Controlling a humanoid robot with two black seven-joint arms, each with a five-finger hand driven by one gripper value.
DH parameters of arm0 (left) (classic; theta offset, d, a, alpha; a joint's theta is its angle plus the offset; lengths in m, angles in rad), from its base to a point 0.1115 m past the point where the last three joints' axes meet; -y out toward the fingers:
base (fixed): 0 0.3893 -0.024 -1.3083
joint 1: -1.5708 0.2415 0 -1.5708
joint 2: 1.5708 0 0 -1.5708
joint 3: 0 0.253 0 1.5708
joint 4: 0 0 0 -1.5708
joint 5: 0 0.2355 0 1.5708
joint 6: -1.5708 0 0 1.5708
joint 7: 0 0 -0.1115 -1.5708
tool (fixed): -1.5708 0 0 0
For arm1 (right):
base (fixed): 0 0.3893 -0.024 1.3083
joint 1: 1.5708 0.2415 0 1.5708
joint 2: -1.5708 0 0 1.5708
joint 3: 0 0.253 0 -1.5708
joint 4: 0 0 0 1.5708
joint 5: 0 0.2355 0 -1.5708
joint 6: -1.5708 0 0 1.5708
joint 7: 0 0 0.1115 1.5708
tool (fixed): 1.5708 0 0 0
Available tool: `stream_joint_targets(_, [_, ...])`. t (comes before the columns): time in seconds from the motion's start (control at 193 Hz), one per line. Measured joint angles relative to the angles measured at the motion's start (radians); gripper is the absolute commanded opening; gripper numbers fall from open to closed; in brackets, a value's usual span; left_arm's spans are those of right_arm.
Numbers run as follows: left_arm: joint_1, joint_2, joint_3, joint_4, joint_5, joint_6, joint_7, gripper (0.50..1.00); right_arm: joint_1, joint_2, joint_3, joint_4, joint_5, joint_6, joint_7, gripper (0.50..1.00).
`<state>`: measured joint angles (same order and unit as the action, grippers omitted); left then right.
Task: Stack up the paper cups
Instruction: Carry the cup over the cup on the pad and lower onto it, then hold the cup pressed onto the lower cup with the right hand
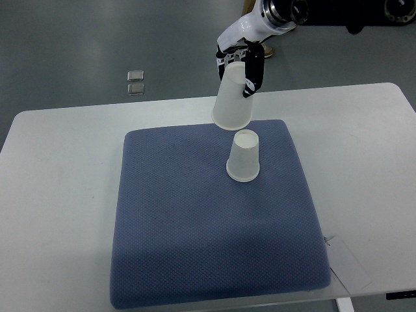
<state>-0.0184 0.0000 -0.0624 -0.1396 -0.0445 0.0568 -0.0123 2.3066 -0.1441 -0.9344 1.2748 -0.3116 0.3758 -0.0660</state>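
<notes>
Blue mat (195,227): lying on white table (58,169).
Standing cup (244,156): sitting inverted, mat's far right.
Right hand (242,62): gripping raised cup (233,97), fingers closed around it.

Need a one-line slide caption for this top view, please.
Right hand holds an inverted paper cup above a second inverted cup on the blue mat.

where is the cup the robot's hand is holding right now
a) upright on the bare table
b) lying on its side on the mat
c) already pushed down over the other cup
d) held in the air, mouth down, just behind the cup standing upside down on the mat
d: the right hand grips the held cup clear of the blue mat, mouth down, apart from the standing cup.
</notes>
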Motion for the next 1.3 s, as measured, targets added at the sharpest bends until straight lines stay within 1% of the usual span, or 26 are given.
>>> stream_joint_targets(0.922, [0.0,0.0,0.001,0.0,0.0,0.0,0.0,1.0,-0.096,0.003,-0.015,0.003,-0.005,-0.041,0.0,0.703])
stream_joint_targets(1.3, [0.0,0.0,0.0,0.0,0.0,0.0,0.0,1.0,-0.111,0.001,-0.032,0.004,-0.009,-0.056,0.0,0.703])
